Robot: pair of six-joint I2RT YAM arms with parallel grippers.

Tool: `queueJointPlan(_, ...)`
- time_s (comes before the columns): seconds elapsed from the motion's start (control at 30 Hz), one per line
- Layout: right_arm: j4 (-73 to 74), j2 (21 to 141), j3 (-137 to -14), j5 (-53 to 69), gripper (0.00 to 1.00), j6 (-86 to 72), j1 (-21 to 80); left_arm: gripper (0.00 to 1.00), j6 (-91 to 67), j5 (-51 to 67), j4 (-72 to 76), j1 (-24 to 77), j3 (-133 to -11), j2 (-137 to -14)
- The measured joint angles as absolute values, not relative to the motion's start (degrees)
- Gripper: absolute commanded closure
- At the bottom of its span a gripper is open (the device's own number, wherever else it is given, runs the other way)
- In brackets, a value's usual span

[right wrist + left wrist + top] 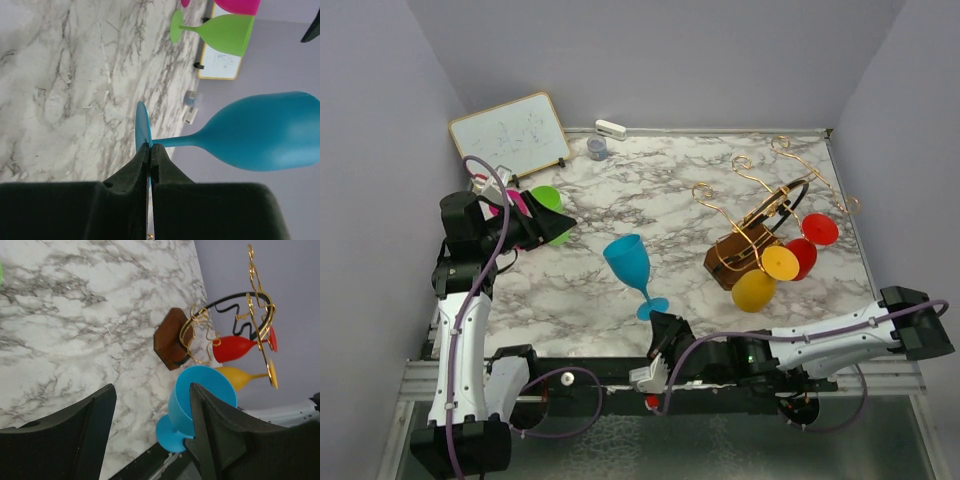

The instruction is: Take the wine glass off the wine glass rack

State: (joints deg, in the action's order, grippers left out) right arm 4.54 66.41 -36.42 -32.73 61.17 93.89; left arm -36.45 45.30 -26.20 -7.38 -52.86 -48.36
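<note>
Right hand (150,150) is clenched tight, its tips pinching the thin rim of the foot (143,127) of the blue wine glass (628,262). That glass is off the wine glass rack (735,262). It is held in the air over the near middle of the counter (650,190), well left of the rack, bowl up. Its foot is clear of the counter. Red (820,228) and yellow (780,263) glasses hang on the rack's gold wires. Left hand (150,390) is released with nothing between its fingers, up at the far left by a green glass (548,200).

The step in hand looks like lifting the blue glass and carrying it toward the left hand. To do it well, I would keep the fingers shut on the foot. Then move the glass slowly, clear of the counter, across toward the left hand. A quick sweep could make a top-heavy glass tip in the fingers.
</note>
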Motion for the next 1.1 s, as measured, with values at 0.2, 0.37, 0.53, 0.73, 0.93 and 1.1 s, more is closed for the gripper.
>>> queueJointPlan(0.2,-7.16,69.17,-32.27,-39.86,0.99,74.46,96.68,0.3,-36.88,51.33,-30.37,-6.33,-51.64,-48.31)
queueJointPlan(0.37,-12.23,73.56,-32.23,-42.15,0.99,79.64,97.41,0.3,-36.75,53.47,-32.77,-4.86,-50.76,-48.29)
queueJointPlan(0.53,-14.61,76.55,-32.23,-43.11,0.99,82.13,97.76,0.3,-35.7,53.78,-34.76,-3.4,-50.76,-48.21)
queueJointPlan(0.73,-16.58,78.56,-32.34,-43.86,0.99,83.66,97.91,0.3,-32.56,53.45,-38.06,-1.58,-50.76,-48.23)
queueJointPlan(0.93,-18.28,80.75,-32.51,-43.92,0.98,85.12,97.91,0.35,-29.28,51.81,-41.6,0.19,-50.74,-48.23)
queueJointPlan(1.1,-19.79,81.54,-32.64,-43.92,0.97,86.37,97.91,0.66,-27.4,50.74,-42.57,1.08,-50.0,-48.49)
